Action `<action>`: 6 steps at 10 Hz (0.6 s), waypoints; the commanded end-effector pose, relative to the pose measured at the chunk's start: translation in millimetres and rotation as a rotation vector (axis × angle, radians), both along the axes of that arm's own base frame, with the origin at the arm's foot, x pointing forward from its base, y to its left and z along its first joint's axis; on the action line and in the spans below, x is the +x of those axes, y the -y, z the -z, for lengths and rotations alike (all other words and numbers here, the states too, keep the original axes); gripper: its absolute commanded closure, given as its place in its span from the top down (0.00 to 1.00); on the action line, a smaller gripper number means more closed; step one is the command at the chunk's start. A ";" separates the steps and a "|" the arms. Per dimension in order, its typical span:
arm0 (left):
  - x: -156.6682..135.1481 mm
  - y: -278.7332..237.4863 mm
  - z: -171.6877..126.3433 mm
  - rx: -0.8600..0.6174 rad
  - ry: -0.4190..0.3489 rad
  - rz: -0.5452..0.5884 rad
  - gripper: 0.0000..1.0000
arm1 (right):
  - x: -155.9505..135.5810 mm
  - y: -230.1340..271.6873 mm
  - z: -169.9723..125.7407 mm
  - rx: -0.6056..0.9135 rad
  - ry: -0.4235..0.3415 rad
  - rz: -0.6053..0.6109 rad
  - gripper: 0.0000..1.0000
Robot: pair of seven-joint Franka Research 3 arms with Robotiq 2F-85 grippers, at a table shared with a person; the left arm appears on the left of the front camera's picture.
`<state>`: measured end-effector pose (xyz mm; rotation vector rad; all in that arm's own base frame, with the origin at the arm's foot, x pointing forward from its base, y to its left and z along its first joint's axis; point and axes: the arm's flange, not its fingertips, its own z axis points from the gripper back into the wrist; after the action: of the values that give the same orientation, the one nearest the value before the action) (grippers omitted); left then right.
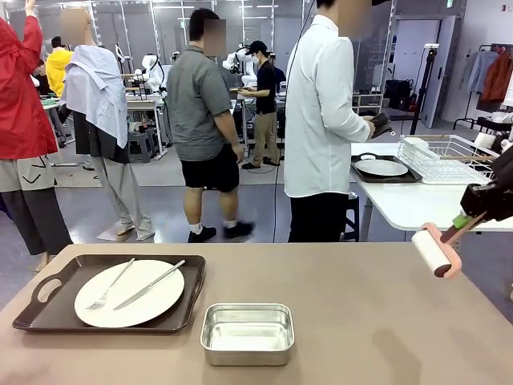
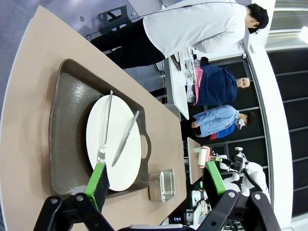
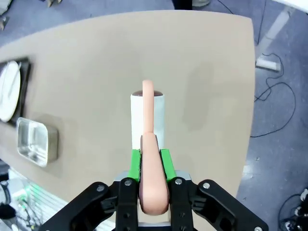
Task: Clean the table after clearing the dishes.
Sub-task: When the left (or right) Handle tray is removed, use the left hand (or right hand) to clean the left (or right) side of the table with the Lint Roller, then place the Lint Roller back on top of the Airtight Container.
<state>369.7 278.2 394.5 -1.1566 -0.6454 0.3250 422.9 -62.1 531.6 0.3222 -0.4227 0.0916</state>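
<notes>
Front: plate [image 1: 156, 303] and cutlery [image 1: 152, 283] on a tray [image 1: 188, 313] at the tabletop's [image 1: 361, 321] left; right end effector [image 1: 463, 218] pinches a lint roller [image 1: 437, 253] (pink handle) above the right side. Left wrist: left end effector [image 2: 155, 166] spread above the plate. Right wrist: roller over bare tabletop.

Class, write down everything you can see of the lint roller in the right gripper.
The lint roller has a white cylindrical roll on a smooth, salmon-pink, plastic-looking frame whose arm curves over the roll. The right gripper is shut on its handle, with green pads on both sides. It hangs tilted, roll end lowest, above the table near its right end, apparently touching nothing else.
</notes>
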 end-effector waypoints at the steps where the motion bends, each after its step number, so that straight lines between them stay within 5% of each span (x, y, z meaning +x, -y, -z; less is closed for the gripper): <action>1: -2.2 -1.4 -1.1 -0.012 0.010 0.004 1.00 | 9.1 12.2 15.5 0.019 -0.005 0.031 0.21; 6: -2.2 -1.4 -1.1 -0.012 0.010 0.004 1.00 | 9.1 12.2 15.5 0.019 -0.005 0.031 0.21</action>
<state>369.8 278.1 394.5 -1.1567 -0.6451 0.3246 431.6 -77.8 512.5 0.3325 -0.4028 0.0524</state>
